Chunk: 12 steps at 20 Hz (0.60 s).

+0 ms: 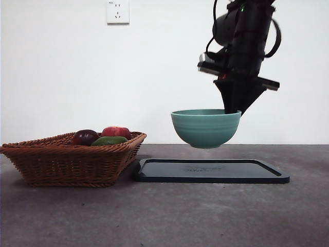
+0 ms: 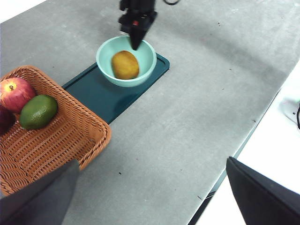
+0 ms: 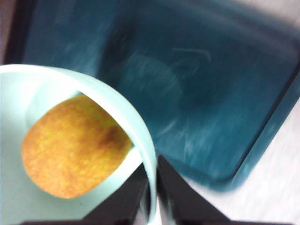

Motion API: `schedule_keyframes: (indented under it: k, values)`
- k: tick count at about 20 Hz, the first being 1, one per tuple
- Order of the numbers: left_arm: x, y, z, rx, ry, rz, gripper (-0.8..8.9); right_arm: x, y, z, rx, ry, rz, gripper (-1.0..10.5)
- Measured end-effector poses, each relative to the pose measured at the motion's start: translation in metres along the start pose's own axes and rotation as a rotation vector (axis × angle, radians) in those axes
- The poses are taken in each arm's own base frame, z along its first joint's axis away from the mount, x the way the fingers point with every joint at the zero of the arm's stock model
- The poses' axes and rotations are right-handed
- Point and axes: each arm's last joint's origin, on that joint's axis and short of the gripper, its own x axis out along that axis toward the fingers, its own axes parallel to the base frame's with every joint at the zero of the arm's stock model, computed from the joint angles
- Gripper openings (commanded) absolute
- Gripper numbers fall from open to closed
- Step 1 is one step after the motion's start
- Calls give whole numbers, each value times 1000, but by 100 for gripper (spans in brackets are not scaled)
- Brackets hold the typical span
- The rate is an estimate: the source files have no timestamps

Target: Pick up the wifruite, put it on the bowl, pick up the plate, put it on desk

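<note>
The wifruite [image 2: 125, 64] already lies in the bowl [image 1: 205, 127], which the right gripper [image 3: 152, 187] pinches by its rim above the dark tray [image 1: 212, 171], desk [image 1: 169, 216] placement remaining; the left gripper [image 2: 150, 197] waits spread.

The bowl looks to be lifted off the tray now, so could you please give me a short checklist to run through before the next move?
1. Right gripper fingers clamp the bowl by its rim: ok.
2. Wifruite lies inside the bowl: ok.
3. Bowl hangs clear above the dark tray: ok.
4. Bowl held level, rim not tipped: ok.
5. Bare desk available beside the tray for setting down: ok.
6. Left gripper open and well away from the bowl: ok.
</note>
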Motion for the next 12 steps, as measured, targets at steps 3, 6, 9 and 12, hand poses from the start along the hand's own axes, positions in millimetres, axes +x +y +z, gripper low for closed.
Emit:
schedule_keyframes:
  k: [3, 6, 9, 12]
  values:
    - [0, 0, 0, 0, 0, -1, 500, 16, -12, 15, 25, 15, 7, 8]
    - [-1, -2, 0, -1, 1, -91, 500, 41, -21, 20, 47, 64, 16, 8]
    - [-5, -2, -2, -2, -10, -104, 500, 50, -22, 23, 44, 59, 24, 8]
    - [-11, -2, -4, -3, -31, -105, 500, 58, -24, 23, 31, 83, 30, 8]
